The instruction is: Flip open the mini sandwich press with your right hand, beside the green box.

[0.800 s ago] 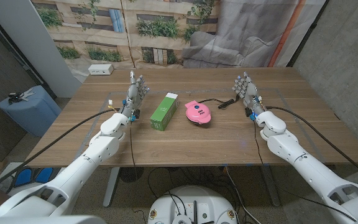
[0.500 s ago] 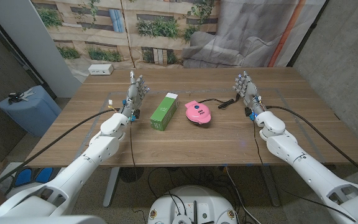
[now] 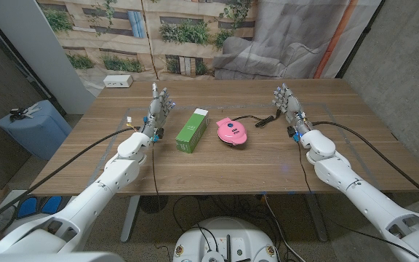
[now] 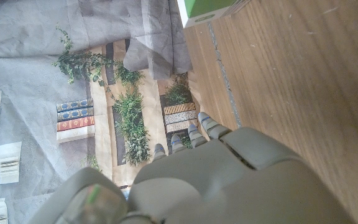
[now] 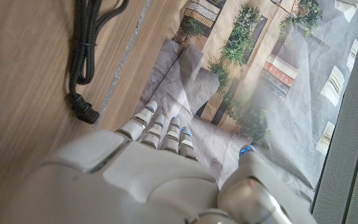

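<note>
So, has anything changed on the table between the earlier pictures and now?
Nothing visibly changed. The pink sandwich press is closed beside the green box, and the left hand and right hand are open and apart from both.

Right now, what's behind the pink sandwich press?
Its black cord runs from behind the closed sandwich press toward the right hand. Where it joins the press is hidden.

green box [image 4: 207,10] cut off at the left wrist view's top edge, black cable [image 5: 87,46] cut at the right wrist view's top, sandwich press [image 3: 232,132] lid markings too small to read
</note>
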{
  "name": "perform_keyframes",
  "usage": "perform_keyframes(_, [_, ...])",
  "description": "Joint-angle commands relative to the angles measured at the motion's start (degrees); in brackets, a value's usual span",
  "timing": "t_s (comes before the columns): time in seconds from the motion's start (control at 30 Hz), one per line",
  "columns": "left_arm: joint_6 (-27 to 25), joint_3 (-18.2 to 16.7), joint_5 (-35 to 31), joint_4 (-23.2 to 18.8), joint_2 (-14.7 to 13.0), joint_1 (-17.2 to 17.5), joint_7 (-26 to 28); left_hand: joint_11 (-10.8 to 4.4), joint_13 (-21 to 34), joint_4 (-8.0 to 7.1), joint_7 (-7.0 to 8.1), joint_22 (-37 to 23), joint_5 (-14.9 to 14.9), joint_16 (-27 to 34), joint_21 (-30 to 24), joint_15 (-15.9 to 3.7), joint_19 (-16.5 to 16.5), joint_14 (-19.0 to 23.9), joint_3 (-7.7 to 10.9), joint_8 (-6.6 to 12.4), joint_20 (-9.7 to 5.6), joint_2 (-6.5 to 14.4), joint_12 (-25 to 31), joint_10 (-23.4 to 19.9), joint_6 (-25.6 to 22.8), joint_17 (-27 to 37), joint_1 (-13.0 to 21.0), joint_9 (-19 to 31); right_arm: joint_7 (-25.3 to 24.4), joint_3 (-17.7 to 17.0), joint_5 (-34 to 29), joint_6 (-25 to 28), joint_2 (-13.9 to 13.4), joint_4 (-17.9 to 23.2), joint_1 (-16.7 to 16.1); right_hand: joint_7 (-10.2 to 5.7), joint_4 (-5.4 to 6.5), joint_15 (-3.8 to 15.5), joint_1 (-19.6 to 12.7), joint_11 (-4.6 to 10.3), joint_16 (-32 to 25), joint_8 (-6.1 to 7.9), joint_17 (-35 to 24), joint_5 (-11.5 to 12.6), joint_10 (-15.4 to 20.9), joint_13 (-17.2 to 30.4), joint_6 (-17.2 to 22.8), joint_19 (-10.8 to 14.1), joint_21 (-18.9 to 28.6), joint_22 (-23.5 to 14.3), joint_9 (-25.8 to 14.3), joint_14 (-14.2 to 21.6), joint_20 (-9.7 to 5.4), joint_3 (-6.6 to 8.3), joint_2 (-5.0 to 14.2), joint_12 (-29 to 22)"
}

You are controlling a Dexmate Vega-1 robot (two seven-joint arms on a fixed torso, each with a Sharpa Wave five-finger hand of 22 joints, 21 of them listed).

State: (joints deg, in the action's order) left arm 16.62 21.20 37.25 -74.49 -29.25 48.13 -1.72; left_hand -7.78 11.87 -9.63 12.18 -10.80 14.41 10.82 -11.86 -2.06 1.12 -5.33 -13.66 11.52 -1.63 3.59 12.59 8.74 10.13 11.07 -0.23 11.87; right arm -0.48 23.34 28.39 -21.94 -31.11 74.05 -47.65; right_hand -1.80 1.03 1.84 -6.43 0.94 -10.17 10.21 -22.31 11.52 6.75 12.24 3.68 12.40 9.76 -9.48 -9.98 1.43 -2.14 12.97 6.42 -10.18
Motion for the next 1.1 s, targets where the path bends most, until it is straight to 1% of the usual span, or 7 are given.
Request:
perform_keyframes(0.03, [0.0, 0.0, 0.0, 0.0, 0.0, 0.0, 0.0, 0.06, 0.1, -0.05, 0.45, -0.1, 0.2, 0.4, -0.3, -2.08, 0.2, -0.4, -0.42, 0.27, -0.19, 3.0, 0.3, 0.4, 2.0, 0.2, 0.0, 0.2, -4.4, 0.3, -6.3, 3.0, -4.6, 4.8, -2.4, 0.34, -0.2, -0.28, 0.0, -0.02, -0.4, 0.23, 0.0, 0.5, -0.1, 0.1, -0.1, -0.3, 0.3, -0.1, -0.1, -0.3, -0.18, 0.35, -0.81, -0.3])
perform_keyframes(0.27, [0.0, 0.0, 0.0, -0.1, 0.0, 0.0, 0.0, 0.08, 0.1, -0.04, 0.45, -0.1, 0.2, 0.4, -0.3, -2.1, 0.2, -0.5, -0.42, 0.26, -0.2, 3.0, 0.4, 0.4, 2.0, 0.2, 0.0, 0.2, -6.4, 1.4, -12.8, 4.2, -8.3, 6.9, -3.1, 0.14, -0.62, -0.49, -0.4, 0.07, -0.4, 0.18, 0.5, 0.5, -0.2, -0.2, -0.3, -0.4, 0.4, -0.1, -0.1, -0.3, -0.2, 0.56, -0.9, -0.3])
perform_keyframes(0.37, [0.0, 0.0, 0.0, -0.1, 0.0, 0.0, 0.0, 0.03, 0.1, -0.04, 0.45, -0.1, 0.2, 0.3, -0.3, -2.05, 0.0, -0.6, -0.42, 0.25, -0.21, 3.0, 0.3, 0.5, 2.1, 0.2, 0.0, 0.2, -6.7, 1.7, -14.7, 3.8, -9.2, 7.2, -3.3, 0.06, -0.85, -0.4, -0.6, 0.1, -0.4, 0.17, 0.7, 0.5, -0.3, -0.3, -0.4, -0.5, 0.5, -0.1, -0.1, -0.4, -0.23, 0.68, -0.92, -0.4])
perform_keyframes(0.5, [0.0, 0.0, 0.0, -0.1, 0.0, 0.0, 0.0, -0.11, 0.1, -0.04, 0.45, -0.1, 0.2, 0.4, -0.3, -2.09, 0.1, -0.5, -0.42, 0.29, -0.18, 3.0, 0.4, 0.4, 2.0, 0.2, 0.0, 0.2, -7.7, 1.8, -17.6, 2.6, -10.5, 7.7, -3.7, -0.51, -1.28, -0.17, -1.1, 0.32, -0.4, 0.18, 1.0, 0.5, -0.4, -0.4, -0.6, -0.6, 0.5, -0.1, -0.1, -0.5, -0.24, 0.92, -0.92, -0.4])
perform_keyframes(0.87, [0.0, 0.0, 0.0, 0.0, 0.0, 0.0, 0.0, 0.08, 0.1, -0.04, 0.45, -0.1, 0.2, 0.4, -0.3, -2.1, 0.2, -0.5, -0.42, 0.31, -0.17, 3.0, 0.4, 0.4, 1.9, 0.2, 0.0, 0.2, -9.3, 2.6, -27.0, 3.6, -15.1, 10.9, -4.2, -1.02, -2.27, 0.06, -2.1, 0.71, -0.5, 0.3, 1.7, 0.5, -0.6, -0.7, -0.5, -0.7, 0.6, -0.1, -0.1, -0.7, -0.44, 1.45, -0.92, -0.4])
perform_keyframes(1.0, [0.0, 0.0, 0.0, 0.0, 0.0, 0.0, 0.0, 0.04, 0.1, -0.04, 0.45, -0.1, 0.2, 0.4, -0.3, -2.09, 0.1, -0.5, -0.43, 0.29, -0.17, 3.0, 0.4, 0.4, 2.0, 0.2, 0.0, 0.2, -10.8, 3.2, -31.0, 2.3, -15.9, 10.9, -4.3, -1.26, -2.61, 0.08, -2.5, 0.73, -0.6, 0.35, 2.0, 0.4, -0.5, -0.8, -0.5, -0.7, 0.7, -0.1, -0.1, -0.6, -0.51, 1.65, -0.88, -0.5])
perform_keyframes(1.1, [0.0, 0.0, 0.0, 0.0, 0.0, 0.0, 0.0, -0.02, 0.1, -0.04, 0.45, -0.1, 0.2, 0.4, -0.3, -2.14, 0.2, -0.5, -0.43, 0.26, -0.19, 3.0, 0.4, 0.3, 2.0, 0.2, 0.0, 0.2, -10.8, 3.9, -33.8, 0.9, -16.7, 10.7, -4.0, -1.61, -2.78, 0.24, -2.6, 0.76, -0.6, 0.36, 2.1, 0.4, -0.4, -0.8, -0.5, -0.6, 0.7, -0.1, -0.1, -0.5, -0.57, 1.68, -0.98, -0.6])
